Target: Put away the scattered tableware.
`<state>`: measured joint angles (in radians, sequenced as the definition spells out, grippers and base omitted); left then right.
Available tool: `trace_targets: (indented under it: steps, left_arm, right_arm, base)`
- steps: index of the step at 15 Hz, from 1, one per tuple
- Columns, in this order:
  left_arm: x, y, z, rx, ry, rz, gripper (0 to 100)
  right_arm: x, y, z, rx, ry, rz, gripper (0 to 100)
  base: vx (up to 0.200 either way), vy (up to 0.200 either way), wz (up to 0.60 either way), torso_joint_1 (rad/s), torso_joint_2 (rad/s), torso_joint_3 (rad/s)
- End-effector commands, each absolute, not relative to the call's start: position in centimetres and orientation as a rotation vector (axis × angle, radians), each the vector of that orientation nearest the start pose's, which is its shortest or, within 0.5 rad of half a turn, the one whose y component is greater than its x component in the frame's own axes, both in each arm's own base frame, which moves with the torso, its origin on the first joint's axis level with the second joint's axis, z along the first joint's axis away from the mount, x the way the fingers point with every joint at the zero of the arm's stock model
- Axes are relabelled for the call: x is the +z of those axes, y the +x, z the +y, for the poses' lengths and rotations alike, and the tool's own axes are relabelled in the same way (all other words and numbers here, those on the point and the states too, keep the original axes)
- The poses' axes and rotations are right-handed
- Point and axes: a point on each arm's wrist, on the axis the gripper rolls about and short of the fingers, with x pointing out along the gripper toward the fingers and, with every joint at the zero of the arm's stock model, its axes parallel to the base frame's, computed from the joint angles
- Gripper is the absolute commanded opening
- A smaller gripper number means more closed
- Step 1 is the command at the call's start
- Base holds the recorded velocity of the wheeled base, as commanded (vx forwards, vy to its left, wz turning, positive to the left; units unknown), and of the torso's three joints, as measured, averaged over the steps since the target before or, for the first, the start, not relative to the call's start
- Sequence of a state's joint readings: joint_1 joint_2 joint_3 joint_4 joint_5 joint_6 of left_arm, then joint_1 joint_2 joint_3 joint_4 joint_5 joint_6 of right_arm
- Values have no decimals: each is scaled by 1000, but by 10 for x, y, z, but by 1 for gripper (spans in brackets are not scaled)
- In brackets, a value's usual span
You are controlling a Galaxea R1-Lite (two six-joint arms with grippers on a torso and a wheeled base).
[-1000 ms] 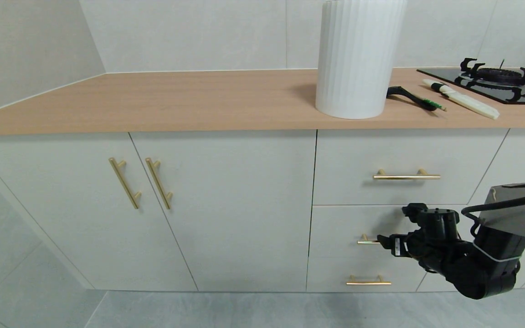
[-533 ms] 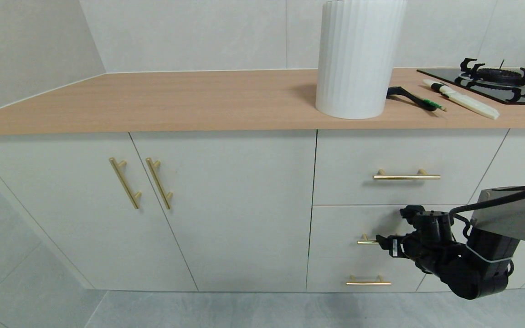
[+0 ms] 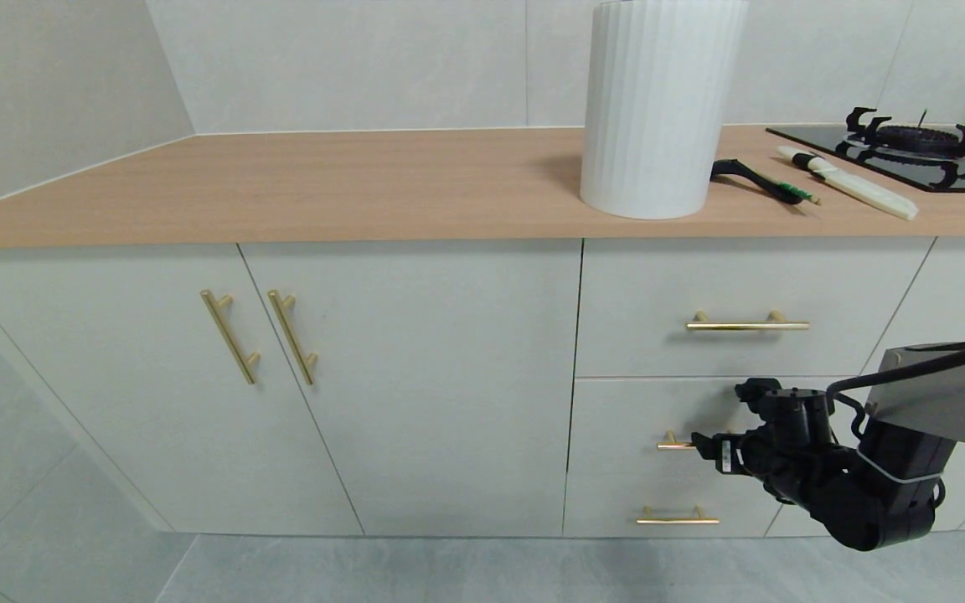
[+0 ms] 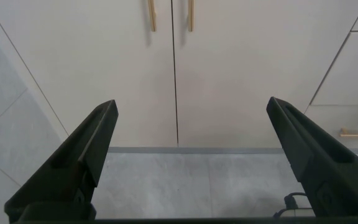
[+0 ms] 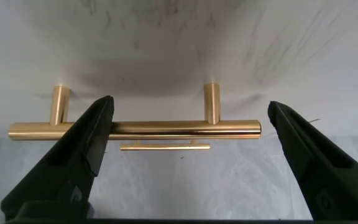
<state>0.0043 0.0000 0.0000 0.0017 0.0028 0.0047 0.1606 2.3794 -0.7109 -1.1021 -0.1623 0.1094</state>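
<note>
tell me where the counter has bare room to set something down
The countertop is bare from the left wall across to the white ribbed container. Right of the container it is crowded: a black-handled utensil and a white utensil lie between it and the stove, leaving only narrow strips.

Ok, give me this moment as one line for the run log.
right gripper: open, at middle drawer handle, not gripping | left gripper: open, facing cabinet doors | black-handled utensil, white utensil: on countertop

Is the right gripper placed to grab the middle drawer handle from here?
Likely yes: the right gripper is open and the handle lies straight ahead of it, with nothing in between.
</note>
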Motion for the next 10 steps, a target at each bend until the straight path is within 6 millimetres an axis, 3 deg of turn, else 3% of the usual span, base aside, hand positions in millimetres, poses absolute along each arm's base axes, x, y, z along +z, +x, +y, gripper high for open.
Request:
trace_targets:
  steps: [1, 6, 10]
  left_arm:
    - [75, -23, 0, 8, 5, 2, 100]
    - [75, -23, 0, 8, 5, 2, 100]
    - [75, -23, 0, 8, 5, 2, 100]
  right_arm:
    - [-29, 357, 54, -32, 14, 561, 100]
    - [-26, 351, 53, -32, 11, 570, 100]
    - [20, 319, 53, 20, -21, 637, 100]
  base:
    - [0, 0, 0, 0, 0, 0]
    - [0, 0, 0, 0, 0, 0]
    - [0, 0, 0, 0, 0, 0]
